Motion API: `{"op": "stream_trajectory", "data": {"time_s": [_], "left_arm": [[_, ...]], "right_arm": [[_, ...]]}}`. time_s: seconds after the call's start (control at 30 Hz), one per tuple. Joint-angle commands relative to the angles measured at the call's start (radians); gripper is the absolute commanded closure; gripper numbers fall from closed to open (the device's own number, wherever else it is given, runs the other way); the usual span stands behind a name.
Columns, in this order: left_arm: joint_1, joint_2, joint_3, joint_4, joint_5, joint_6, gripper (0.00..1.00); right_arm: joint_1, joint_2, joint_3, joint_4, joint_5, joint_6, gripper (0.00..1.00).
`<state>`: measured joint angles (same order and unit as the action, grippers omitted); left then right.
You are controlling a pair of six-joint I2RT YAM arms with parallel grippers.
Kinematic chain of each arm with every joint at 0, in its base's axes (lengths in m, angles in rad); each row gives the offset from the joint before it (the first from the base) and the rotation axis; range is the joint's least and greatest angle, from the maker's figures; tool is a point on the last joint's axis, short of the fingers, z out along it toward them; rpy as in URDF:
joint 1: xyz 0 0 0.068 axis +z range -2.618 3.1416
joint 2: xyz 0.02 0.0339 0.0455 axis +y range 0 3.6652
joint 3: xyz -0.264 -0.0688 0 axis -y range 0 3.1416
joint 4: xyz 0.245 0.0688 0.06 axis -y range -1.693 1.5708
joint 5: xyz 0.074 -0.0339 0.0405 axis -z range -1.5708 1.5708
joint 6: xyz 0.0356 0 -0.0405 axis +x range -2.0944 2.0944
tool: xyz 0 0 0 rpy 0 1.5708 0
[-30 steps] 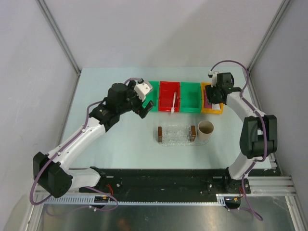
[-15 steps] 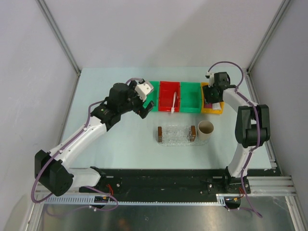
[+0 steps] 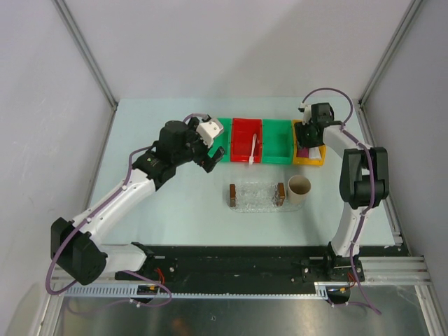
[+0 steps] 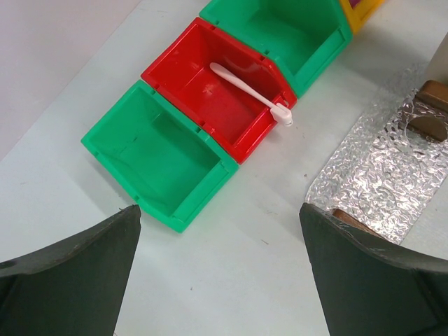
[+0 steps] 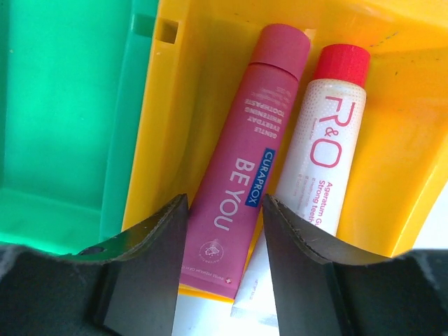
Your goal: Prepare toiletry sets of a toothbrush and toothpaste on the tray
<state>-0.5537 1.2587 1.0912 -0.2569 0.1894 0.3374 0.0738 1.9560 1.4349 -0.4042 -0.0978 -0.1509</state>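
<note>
The white toothbrush (image 3: pixel 252 149) lies in the red bin (image 3: pixel 241 133), its head over the near rim; it also shows in the left wrist view (image 4: pixel 245 89). The magenta toothpaste (image 5: pixel 245 161) lies in the yellow bin (image 5: pixel 392 105), seen from above as a pink strip (image 3: pixel 302 148). My right gripper (image 5: pixel 224 199) is low over it, open, one finger on each side of the tube's flat end. My left gripper (image 4: pixel 218 208) is open and empty above bare table, near the left green bin (image 4: pixel 161 150). The clear tray (image 3: pixel 255 197) holds nothing.
A white R&O tube (image 5: pixel 322 154) lies beside the magenta one in the yellow bin. A second green bin (image 3: pixel 276 140) stands between the red and yellow bins. A beige cup (image 3: pixel 299 187) stands right of the tray's brown handle (image 3: pixel 281 193).
My right arm's elbow has swung in to the left and toward the back, with its gripper staying over the yellow bin. The left arm has barely moved.
</note>
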Motion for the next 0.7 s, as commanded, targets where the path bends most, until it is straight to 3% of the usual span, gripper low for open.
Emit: {"op": "stream_trajectory", "data": {"time_s": [0.0, 0.5, 0.67], "left_arm": [[0.008, -0.001, -0.007, 0.019, 0.019, 0.038, 0.0], [0.008, -0.004, -0.016, 0.018, 0.01, 0.046, 0.0], [0.008, -0.004, -0.017, 0.018, 0.004, 0.048, 0.0]], "right_arm": [[0.003, 0.043, 0.028, -0.024, -0.006, -0.016, 0.48], [0.029, 0.112, 0.065, -0.084, 0.049, -0.041, 0.5], [0.034, 0.115, 0.064, -0.102, 0.058, -0.036, 0.6]]}}
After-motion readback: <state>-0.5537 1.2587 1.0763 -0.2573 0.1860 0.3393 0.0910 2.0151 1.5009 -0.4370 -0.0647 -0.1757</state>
